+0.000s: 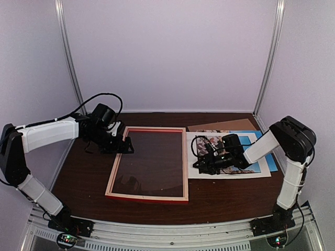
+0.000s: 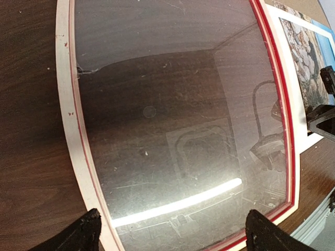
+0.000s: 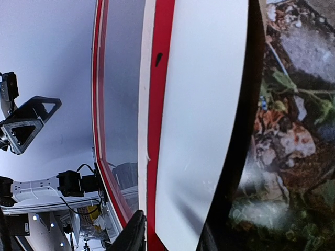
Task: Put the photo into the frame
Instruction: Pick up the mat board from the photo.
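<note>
Left gripper spread wide (pointing inward and down), right gripper low, jaws half-parted, grip unclear

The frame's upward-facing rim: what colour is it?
The frame rim is pale wood, red-edged; left wrist view.

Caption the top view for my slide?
Left gripper open at the frame's far-left corner; right gripper low at the photo's white mat.
</note>
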You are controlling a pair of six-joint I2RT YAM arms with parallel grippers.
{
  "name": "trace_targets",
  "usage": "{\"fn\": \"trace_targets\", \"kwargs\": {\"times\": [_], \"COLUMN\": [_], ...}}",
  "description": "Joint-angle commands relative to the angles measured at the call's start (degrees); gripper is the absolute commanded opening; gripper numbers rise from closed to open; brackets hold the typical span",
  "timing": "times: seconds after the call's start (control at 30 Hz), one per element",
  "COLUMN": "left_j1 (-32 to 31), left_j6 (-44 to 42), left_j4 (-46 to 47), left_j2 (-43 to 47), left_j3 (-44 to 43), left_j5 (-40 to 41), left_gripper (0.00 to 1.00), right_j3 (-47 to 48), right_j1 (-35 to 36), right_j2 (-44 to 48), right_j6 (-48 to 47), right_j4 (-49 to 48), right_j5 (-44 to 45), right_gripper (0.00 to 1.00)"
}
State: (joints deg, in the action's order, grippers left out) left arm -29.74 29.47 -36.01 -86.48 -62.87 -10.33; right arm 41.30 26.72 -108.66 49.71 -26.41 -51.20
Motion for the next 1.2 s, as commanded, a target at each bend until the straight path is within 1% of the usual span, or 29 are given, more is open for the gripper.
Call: {"fn": "trace_targets", "kwargs": {"times": [0.0,0.1,0.2,0.37,0.6,0.73,0.93,1.03,1.17], "left_j1": [-0.4,-0.3,-0.4,-0.4,-0.4,-0.4,-0.4,-0.3,0.0], "left_j6": [-0.3,-0.4,-0.5,-0.6,-0.9,-1.5,-3.1,-3.7,-5.2], "left_j4": [1.9,1.4,1.3,1.3,1.3,0.9,-0.8,-2.4,-5.6], "left_j2": [-0.3,-0.2,-0.2,-0.3,-0.2,0.4,1.4,1.9,2.4], "left_j3": [-0.7,-1.0,-1.1,-1.2,-1.5,-1.9,-4.0,-5.7,-8.4], "left_j5": [-0.7,-0.7,-0.5,-0.5,0.3,2.3,4.8,6.3,8.7], "left_gripper": [0.96,0.96,0.96,0.96,0.96,0.98,0.98,0.98,0.98], "right_j3": [1.1,1.4,1.9,3.1,6.4,9.6,16.2,21.2,28.3], "right_j1": [1.6,1.8,1.8,1.7,1.7,1.9,4.8,8.1,14.0], "right_j2": [-2.7,-2.4,-1.4,3.4,10.5,14.3,18.4,18.7,15.9], "right_j6": [1.5,1.4,-0.2,-5.3,-12.7,-17.6,-25.6,-29.9,-35.7], "right_j4": [1.4,1.7,4.5,13.7,28.0,37.4,50.9,57.5,66.1], "right_j5": [2.5,2.7,3.4,5.6,7.9,8.9,10.7,11.6,12.2], "right_gripper": [0.36,0.33,0.28,0.19,0.01,0.00,0.00,0.00,0.00]}}
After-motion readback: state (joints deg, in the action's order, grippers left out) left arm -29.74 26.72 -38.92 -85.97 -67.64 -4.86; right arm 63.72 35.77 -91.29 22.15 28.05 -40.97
